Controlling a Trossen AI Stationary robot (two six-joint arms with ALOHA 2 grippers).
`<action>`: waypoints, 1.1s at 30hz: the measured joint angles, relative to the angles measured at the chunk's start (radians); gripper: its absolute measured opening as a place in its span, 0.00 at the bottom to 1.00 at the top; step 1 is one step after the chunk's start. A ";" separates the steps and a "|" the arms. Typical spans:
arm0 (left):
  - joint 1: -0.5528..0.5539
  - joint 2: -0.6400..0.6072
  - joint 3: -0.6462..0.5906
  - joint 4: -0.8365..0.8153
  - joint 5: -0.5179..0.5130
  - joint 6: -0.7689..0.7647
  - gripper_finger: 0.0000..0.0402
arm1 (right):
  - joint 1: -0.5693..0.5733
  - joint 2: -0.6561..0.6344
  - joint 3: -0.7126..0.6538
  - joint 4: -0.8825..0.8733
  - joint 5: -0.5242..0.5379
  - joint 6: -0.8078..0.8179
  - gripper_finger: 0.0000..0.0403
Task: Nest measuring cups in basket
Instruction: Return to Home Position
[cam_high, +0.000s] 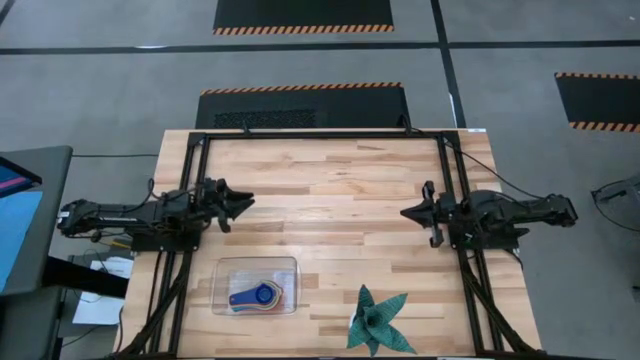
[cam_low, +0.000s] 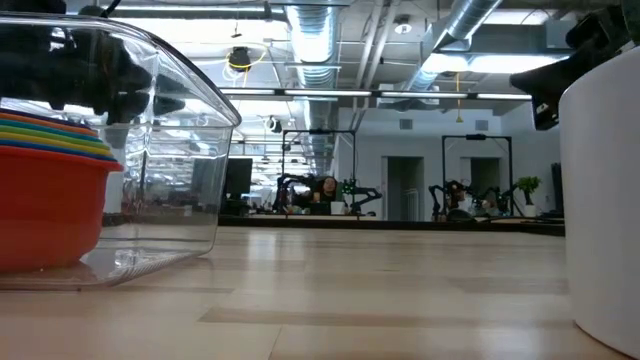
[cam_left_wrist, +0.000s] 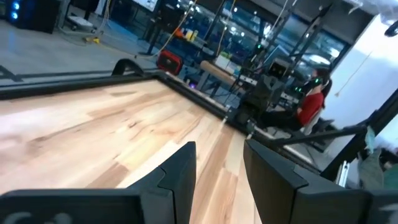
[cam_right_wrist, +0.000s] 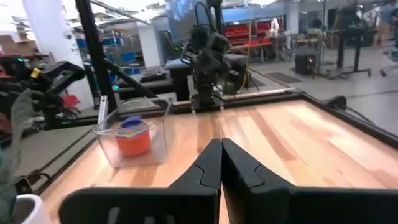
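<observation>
The measuring cups sit nested in one stack, dark blue on top and red at the bottom. The stack rests on the floor of the clear basket, which stands on the table near its front left. The right wrist view shows the basket and the stack too. My left gripper hovers open at the table's left side, level, nothing between its fingers. My right gripper hovers shut at the right side, level and empty. Both are well clear of the basket.
A dark green star-shaped plant stands at the front edge, right of the basket, in a white pot. The wooden table lies bare between the two grippers. A person in red sits beyond the table.
</observation>
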 joint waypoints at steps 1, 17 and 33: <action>0.000 0.000 0.000 -0.011 0.001 -0.001 0.31 | 0.000 0.000 0.000 -0.012 0.007 0.004 0.06; -0.029 0.000 -0.001 -0.143 0.044 0.171 0.31 | 0.000 0.003 0.003 -0.046 0.019 0.038 0.06; -0.029 0.000 -0.001 -0.143 0.044 0.150 0.31 | 0.000 0.003 0.002 -0.048 0.018 0.039 0.06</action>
